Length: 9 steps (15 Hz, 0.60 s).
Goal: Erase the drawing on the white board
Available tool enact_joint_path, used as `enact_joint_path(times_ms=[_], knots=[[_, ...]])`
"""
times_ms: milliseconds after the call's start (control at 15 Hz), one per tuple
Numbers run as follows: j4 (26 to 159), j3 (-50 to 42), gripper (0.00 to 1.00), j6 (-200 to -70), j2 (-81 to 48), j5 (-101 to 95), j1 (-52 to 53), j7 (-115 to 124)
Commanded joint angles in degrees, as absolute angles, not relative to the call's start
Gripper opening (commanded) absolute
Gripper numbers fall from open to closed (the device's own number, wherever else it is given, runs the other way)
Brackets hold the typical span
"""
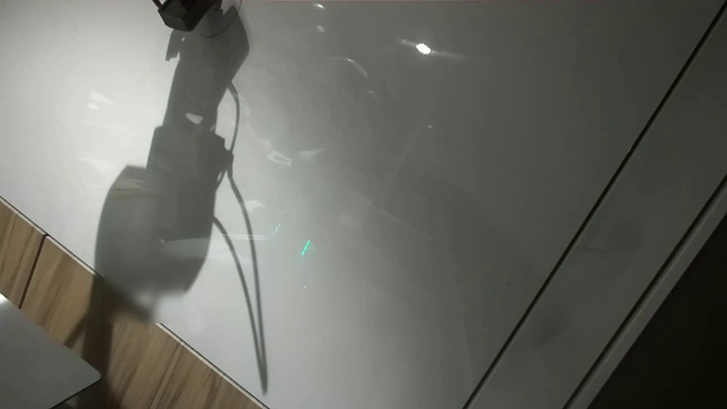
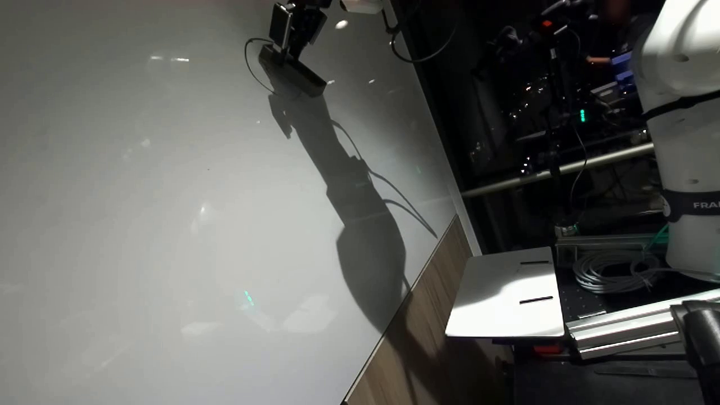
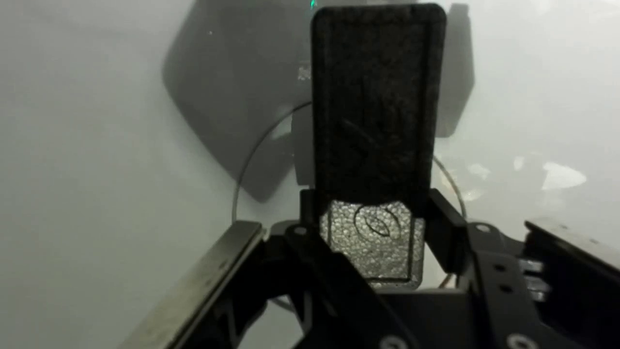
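The white board (image 1: 363, 318) is a large glossy grey-white panel in both exterior views (image 2: 140, 236), with light reflections and the arm's shadow on it. A thin dark curved line, the drawing (image 2: 247, 59), shows on the board; in the wrist view the drawn line (image 3: 242, 169) forms a rough circle partly hidden behind the eraser. My gripper (image 3: 372, 211) is shut on a dark block-shaped eraser (image 3: 375, 106), also seen in both exterior views (image 2: 298, 73) (image 1: 184, 16). The eraser is over the circle, close to the board; I cannot tell whether it touches.
A brown wooden strip (image 1: 170, 369) borders the board, also in an exterior view (image 2: 427, 292). Beyond it are a light plate (image 2: 506, 315), a cable coil (image 2: 607, 273), a metal profile (image 2: 630, 329) and the white robot arm (image 2: 692, 146). A dark cable (image 2: 422, 60) hangs near the gripper.
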<state>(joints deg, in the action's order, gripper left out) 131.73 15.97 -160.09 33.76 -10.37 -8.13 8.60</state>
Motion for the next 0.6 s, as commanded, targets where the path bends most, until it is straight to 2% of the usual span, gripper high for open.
enact_joint_path(times_ms=[0, 533], knots=[[123.7, 16.4, 0.30, -159.5, 29.4, -13.2, -10.7, 10.0], [121.9, 17.0, 0.30, -160.5, 27.7, -16.7, -12.4, 11.5]])
